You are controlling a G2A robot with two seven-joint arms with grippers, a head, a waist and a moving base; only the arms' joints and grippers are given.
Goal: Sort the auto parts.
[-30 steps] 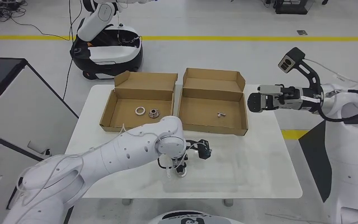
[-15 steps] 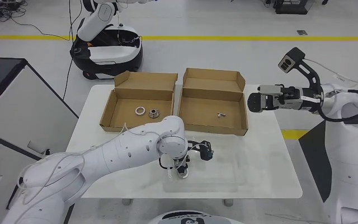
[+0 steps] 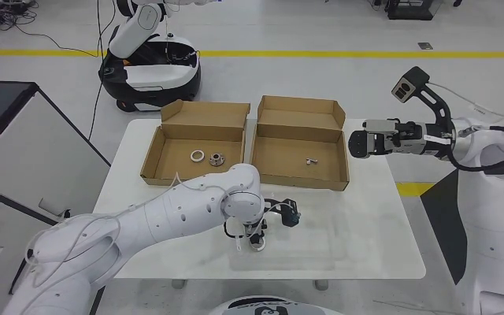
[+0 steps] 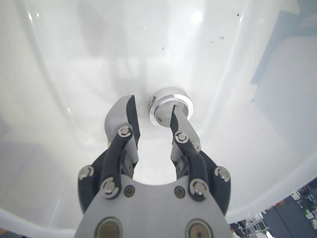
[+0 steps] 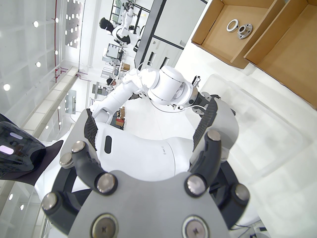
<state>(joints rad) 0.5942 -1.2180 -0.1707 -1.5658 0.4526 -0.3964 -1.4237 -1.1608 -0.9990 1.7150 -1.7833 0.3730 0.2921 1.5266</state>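
My left gripper (image 4: 152, 102) is open and down inside a clear plastic tray (image 4: 223, 58). A silver shaft collar (image 4: 163, 100) lies on the tray floor. One fingertip sits in the collar's bore, and the other stands just outside its wall without touching. From above, the left gripper (image 3: 256, 236) is near the table's front middle. My right gripper (image 5: 151, 108) is open and holds nothing; it hangs over the table's right edge (image 3: 358, 144). The left cardboard box (image 3: 153, 153) contains a silver ring (image 3: 198, 155) and a flanged hub (image 3: 215, 161). The right box (image 3: 268, 161) contains a small bolt (image 3: 310, 161).
The two open boxes stand side by side at the back of the white table (image 3: 370, 236), flaps up. The right wrist view shows the clear tray (image 5: 272, 125) in front of the boxes. Another robot base (image 3: 153, 75) stands on the floor behind.
The left arm's wrist has shifted slightly to the right over the tray in the first half second, then stayed put. The right arm has not moved.
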